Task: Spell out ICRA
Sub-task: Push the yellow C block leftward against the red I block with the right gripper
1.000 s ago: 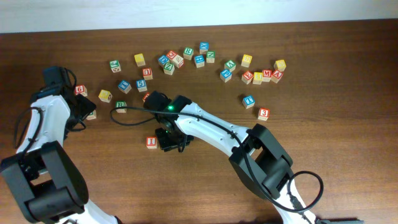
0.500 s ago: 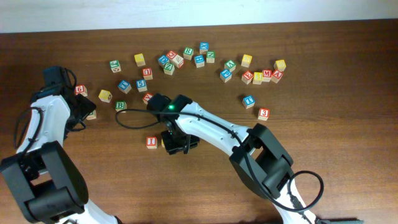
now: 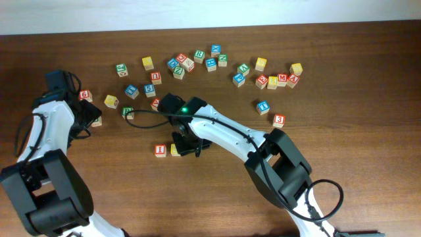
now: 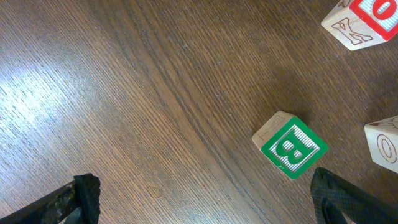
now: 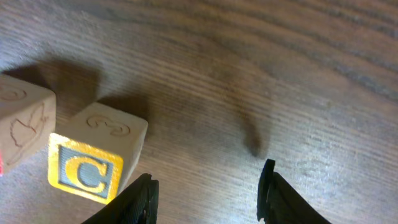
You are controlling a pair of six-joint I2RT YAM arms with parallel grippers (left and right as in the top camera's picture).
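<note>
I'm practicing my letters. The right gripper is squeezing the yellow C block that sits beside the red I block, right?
Not quite. The right gripper is not squeezing the yellow C block: its fingers are open with nothing between them, and the block sits just outside them, as the right wrist view shows. The block does sit beside the red I block.

Left arm (image 3: 47,128): white shells are set between black joints.
Right arm (image 3: 227,135): white links are joined by black housings.
Green light (image 3: 186,110): a small lit dot is seen on the right arm's far housing.
Cable (image 3: 136,123): thin, black and looped.
Left fingers (image 4: 84,194): matte black, rough-surfaced.
Right fingers (image 5: 144,199): black, blunt-tipped.
</note>
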